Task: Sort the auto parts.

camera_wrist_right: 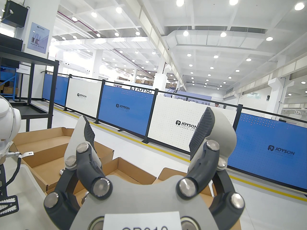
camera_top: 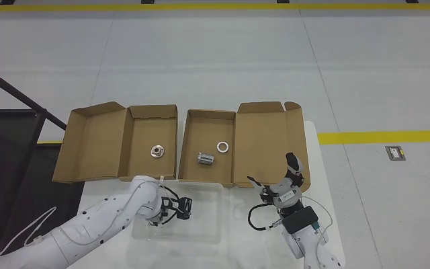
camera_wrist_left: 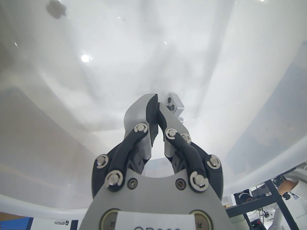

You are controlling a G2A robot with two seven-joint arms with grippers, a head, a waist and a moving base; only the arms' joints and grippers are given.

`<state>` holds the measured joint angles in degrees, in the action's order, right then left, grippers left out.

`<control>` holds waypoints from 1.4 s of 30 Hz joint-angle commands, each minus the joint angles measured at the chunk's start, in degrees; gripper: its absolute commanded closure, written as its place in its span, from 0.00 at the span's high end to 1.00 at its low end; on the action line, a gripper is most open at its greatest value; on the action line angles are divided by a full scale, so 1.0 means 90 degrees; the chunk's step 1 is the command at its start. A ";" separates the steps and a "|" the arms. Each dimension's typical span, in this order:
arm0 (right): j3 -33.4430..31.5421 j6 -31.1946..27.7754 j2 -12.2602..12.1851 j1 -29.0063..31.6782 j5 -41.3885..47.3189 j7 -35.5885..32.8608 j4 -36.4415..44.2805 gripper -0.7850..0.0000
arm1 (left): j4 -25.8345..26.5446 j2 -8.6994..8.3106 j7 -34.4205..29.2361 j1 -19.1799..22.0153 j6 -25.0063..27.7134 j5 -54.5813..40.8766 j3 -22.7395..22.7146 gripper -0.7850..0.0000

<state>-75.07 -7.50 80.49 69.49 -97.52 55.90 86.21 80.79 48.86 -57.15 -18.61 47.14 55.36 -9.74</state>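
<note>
My left gripper [camera_top: 184,206] is down inside a clear plastic tray [camera_top: 208,228] at the table's front. Its fingers [camera_wrist_left: 150,111] are closed and hold nothing; a small silver metal block [camera_wrist_left: 175,104] with two holes lies past one fingertip on the tray floor. Behind the tray stand two open cardboard boxes. The left box [camera_top: 144,118] holds a round flanged part [camera_top: 156,150]. The right box [camera_top: 209,120] holds a short metal cylinder [camera_top: 205,159] and a ring [camera_top: 222,145]. My right gripper [camera_top: 273,173] [camera_wrist_right: 147,116] is raised at the front right, open and holding nothing.
Box lids lie flat outward: one flap [camera_top: 91,141] at the far left, one flap [camera_top: 265,141] beside my right gripper. A dark blotch [camera_wrist_left: 56,9] shows through the tray wall. A black metal frame [camera_top: 27,107] stands left of the table.
</note>
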 commanded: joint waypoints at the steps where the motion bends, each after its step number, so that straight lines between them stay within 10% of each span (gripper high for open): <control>1: 0.0000 0.0000 0.0000 0.0000 0.0000 0.0000 0.0000 1.00 | 0.0051 -0.0018 0.0051 0.0054 0.0050 -0.0086 -0.0008 0.00; 5: 0.0000 0.0000 0.0000 0.0000 0.0000 0.0000 0.0000 1.00 | 0.0232 -0.0084 0.0129 0.0068 0.0127 -0.0110 -0.0158 0.00; 12: 0.0000 0.0000 0.0000 0.0000 0.0000 0.0000 0.0000 1.00 | 0.0493 -0.0351 0.0356 -0.0046 0.0355 0.0421 -0.0208 0.47; 27: 0.0000 0.0000 0.0000 0.0000 0.0000 0.0000 0.0000 1.00 | 0.0731 -0.0564 0.0652 -0.0090 0.0651 0.0941 0.0000 0.48; 42: 0.0000 0.0000 0.0000 0.0000 0.0000 0.0000 0.0000 1.00 | 0.0495 -0.0350 0.0550 -0.0184 0.0548 0.1079 0.0000 0.48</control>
<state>-75.07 -7.50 80.49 69.49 -97.52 55.90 86.21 85.48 45.50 -52.24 -20.25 52.04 64.98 -9.74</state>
